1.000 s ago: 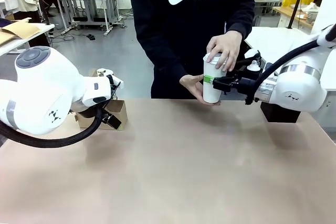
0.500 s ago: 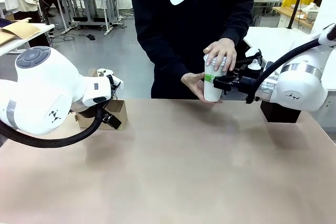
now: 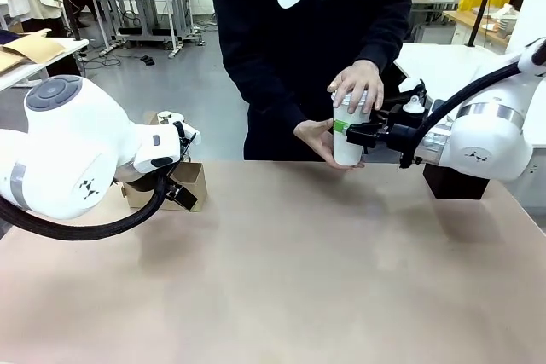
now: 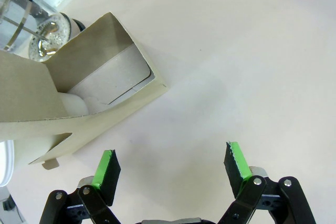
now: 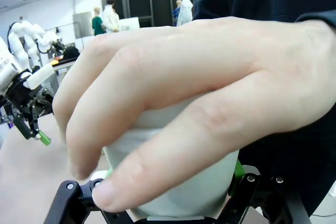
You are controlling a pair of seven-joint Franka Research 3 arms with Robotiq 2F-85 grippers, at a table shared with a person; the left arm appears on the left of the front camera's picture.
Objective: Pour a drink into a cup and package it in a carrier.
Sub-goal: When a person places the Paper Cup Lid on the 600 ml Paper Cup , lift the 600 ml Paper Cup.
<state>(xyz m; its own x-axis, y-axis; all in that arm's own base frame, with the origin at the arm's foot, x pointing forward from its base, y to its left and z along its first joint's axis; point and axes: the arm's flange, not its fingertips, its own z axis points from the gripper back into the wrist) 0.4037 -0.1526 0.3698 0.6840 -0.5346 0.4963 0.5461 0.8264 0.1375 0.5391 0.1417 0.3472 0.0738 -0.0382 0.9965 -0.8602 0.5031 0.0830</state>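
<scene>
two hands tend the cup at the table's far edge: the upper hand presses its top, likely capping it, the lower hand braces it; the right gripper is clenched on its side, steadying it; the left gripper hangs spread wide beside the carrier; the sweatshirt reads "nike sb".

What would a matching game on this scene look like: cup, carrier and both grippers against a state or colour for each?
Things:
1. cup
2. left gripper
3. right gripper
4. carrier

States:
a. open, holding nothing
b. shut on the cup
c. brown cardboard, on the table
d. white, with a person's hand on top

Pairs: 1-d, 2-a, 3-b, 4-c
</scene>
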